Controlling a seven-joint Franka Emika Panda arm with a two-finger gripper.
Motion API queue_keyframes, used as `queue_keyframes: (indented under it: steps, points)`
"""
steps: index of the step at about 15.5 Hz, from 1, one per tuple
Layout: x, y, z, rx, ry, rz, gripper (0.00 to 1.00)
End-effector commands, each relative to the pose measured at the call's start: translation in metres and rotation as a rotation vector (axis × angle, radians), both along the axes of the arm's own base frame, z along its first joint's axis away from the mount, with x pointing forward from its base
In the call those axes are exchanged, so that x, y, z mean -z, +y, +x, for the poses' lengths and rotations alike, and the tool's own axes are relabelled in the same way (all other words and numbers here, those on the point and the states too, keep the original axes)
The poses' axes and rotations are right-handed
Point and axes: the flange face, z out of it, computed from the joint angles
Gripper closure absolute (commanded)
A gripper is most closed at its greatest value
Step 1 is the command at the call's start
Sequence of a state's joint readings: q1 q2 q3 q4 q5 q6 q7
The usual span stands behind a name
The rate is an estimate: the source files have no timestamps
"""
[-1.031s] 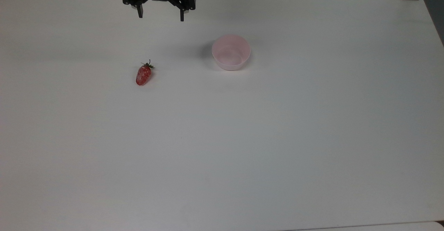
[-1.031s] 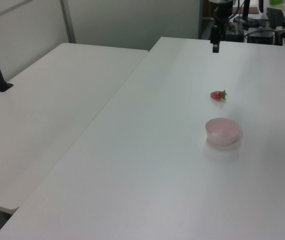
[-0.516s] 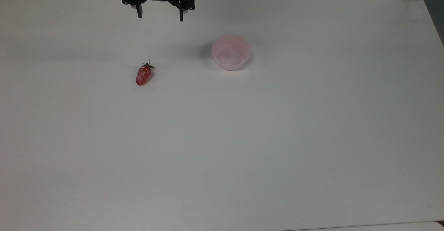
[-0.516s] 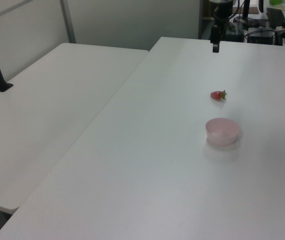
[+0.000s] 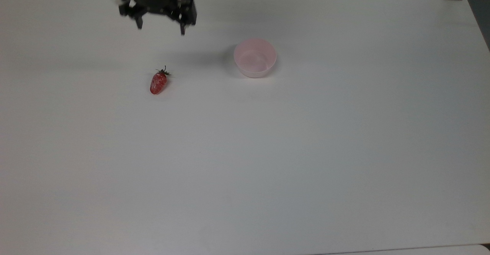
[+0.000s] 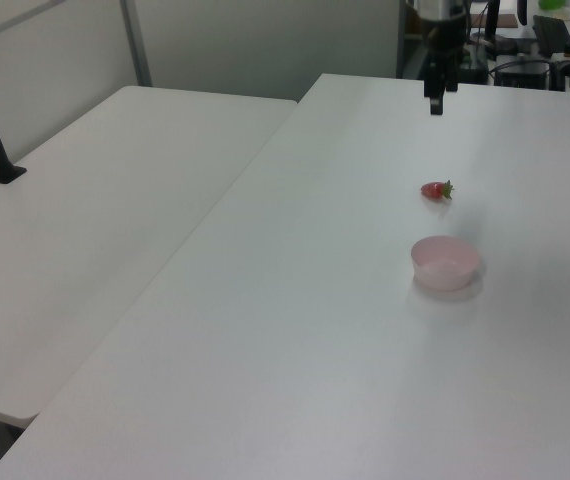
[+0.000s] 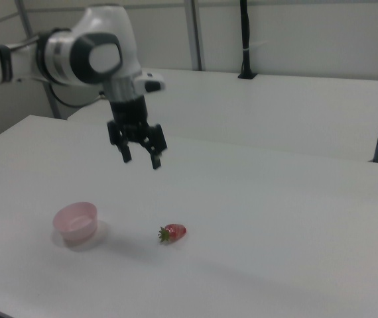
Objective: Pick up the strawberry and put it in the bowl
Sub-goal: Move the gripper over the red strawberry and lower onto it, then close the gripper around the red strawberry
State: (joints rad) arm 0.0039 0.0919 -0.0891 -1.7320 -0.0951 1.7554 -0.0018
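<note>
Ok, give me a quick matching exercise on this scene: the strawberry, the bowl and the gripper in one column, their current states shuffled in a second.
Things:
1. small glossy red strawberry with a green cap
2. round pale pink plastic bowl
3. black two-finger gripper

States:
A. upright on the white table with nothing inside
B. raised above the table, fingers apart, holding nothing
C. lying on its side on the table, apart from everything else

Pairs: 1-C, 2-A, 3-B
</note>
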Motion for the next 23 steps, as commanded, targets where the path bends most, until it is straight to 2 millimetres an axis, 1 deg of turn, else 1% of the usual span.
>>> queue_keyframes:
  steps: [1, 4, 6, 8, 10, 13, 14, 15, 16, 17, 18, 19, 20, 21, 23]
  points:
    - [0.077, -0.018, 0.0, 0.007, -0.01, 0.004, 0.0]
    - [0.124, -0.046, 0.011, 0.046, -0.003, -0.019, 0.0]
    - [0.147, -0.053, 0.012, 0.082, 0.014, -0.025, 0.02]
    - [0.165, -0.053, 0.014, 0.173, 0.002, -0.037, 0.03]
    - [0.185, -0.052, 0.012, 0.198, 0.018, -0.042, 0.05]
    - [0.203, -0.047, 0.017, 0.243, -0.012, -0.05, 0.07]
    - [0.207, -0.045, 0.017, 0.248, -0.009, -0.051, 0.13]
    - [0.21, -0.045, 0.017, 0.242, -0.003, -0.051, 0.25]
    - [0.21, -0.047, 0.017, 0.238, -0.003, -0.051, 0.43]
    - [0.21, -0.048, 0.016, 0.226, -0.001, -0.05, 0.57]
    - [0.209, -0.048, 0.016, 0.21, 0.004, -0.048, 0.7]
    - [0.209, -0.049, 0.015, 0.202, 0.007, -0.046, 0.8]
    - [0.209, -0.049, 0.015, 0.201, 0.008, -0.046, 0.89]
    - [0.209, -0.049, 0.015, 0.205, 0.01, -0.043, 0.94]
    - [0.202, -0.05, 0.015, 0.207, 0.002, -0.042, 0.95]
